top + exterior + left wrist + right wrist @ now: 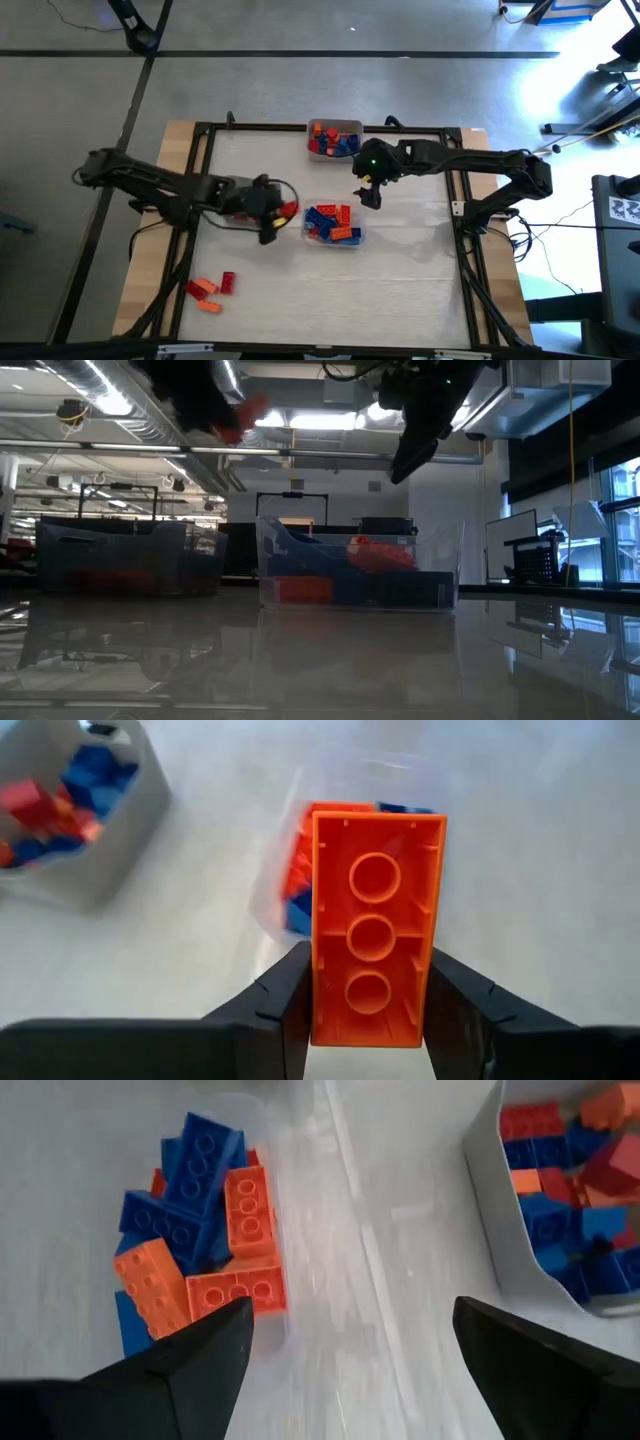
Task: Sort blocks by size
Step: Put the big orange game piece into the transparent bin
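An orange brick (374,930) sits clamped between the left gripper's (368,1010) two fingers, hollow underside facing the wrist camera and three round tubes showing down its length. The fingers press on its two long side walls near one end, leaving most of the brick jutting forward, clear of the table (400,290). In the high view that gripper (270,212) hangs left of the near tray (333,225), a clear tub already holding a jumble of blue and orange bricks.

A second tray (334,139) at the table's far edge holds a mixed heap of red, blue and orange pieces. A few loose red and orange blocks (210,289) lie on the table's near-left part.

The right gripper (368,192) hovers between the two trays, fingers spread wide and empty, the near tray's bricks (200,1230) in its wrist view.

Such bricks are likely light, rigid and slick-sided, so a grip across flat parallel walls should hold better than one over the studs. A hold this near the end may let the piece pivot. In the heaps, tilted bricks offer few clean faces, so the ones on top with exposed long sides look easiest to take.
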{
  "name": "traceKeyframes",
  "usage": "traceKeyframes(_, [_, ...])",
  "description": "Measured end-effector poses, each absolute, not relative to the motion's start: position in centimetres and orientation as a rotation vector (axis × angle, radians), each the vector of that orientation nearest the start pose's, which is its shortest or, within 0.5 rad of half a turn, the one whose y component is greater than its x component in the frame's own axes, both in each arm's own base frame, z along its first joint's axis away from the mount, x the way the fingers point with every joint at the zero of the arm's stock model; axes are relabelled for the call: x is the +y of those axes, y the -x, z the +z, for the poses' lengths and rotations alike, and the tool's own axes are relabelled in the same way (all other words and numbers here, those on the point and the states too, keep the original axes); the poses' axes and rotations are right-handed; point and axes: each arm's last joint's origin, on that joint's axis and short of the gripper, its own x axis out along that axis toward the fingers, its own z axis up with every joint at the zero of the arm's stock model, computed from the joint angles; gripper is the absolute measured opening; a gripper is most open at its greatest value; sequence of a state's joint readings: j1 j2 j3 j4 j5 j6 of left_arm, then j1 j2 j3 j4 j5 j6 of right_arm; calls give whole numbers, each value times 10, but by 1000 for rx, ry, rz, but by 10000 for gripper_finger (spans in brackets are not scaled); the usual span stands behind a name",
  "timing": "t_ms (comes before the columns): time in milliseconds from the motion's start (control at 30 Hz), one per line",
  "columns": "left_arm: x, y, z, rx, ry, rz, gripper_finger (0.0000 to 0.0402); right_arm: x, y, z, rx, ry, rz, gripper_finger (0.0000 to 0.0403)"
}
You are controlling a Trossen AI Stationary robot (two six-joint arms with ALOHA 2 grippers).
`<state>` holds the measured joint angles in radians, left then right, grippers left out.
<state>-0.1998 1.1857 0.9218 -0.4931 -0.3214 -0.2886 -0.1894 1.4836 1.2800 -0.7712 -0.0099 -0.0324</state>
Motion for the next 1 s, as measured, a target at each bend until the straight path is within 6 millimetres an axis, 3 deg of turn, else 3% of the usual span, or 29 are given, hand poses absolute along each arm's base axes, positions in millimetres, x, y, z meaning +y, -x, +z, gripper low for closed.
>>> traceKeyframes(200, [-14, -274, 255, 710, 7, 241, 133, -55, -287, 306, 963, -79, -167, 341])
traceKeyframes(500, [11, -321, 228, 736, -66, 235, 134, -51, -247, 334, 945, -72, -301, 341])
traceKeyframes(800, [6, -367, 218, 755, -93, 130, 134, -49, -227, 350, 887, -54, -361, 341])
traceKeyframes(1000, [5, -378, 208, 740, -111, 109, 155, -49, -229, 336, 906, -53, -360, 341])
